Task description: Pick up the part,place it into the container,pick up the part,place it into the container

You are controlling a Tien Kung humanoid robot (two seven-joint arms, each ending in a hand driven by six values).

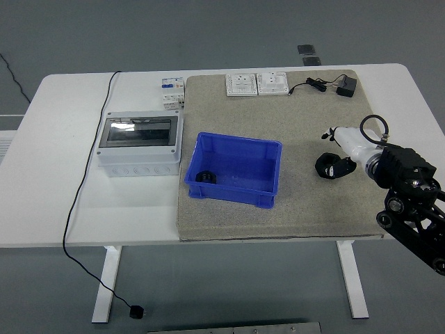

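Observation:
A small black part (204,177) lies inside the blue container (236,142), in its near left corner. My right hand (334,165), white with black fingers, hangs over the grey mat (306,118) to the right of the container, clear of it. Its fingers are loosely bent and hold nothing. My left arm is not in view.
A grey electrical box with a clear lid (139,145) stands left of the container. Two white socket plates (257,84) and a black adapter with its cable (345,87) lie at the mat's far edge. A small breaker module (173,91) sits behind the box. A black cable (87,174) runs off the table's left side.

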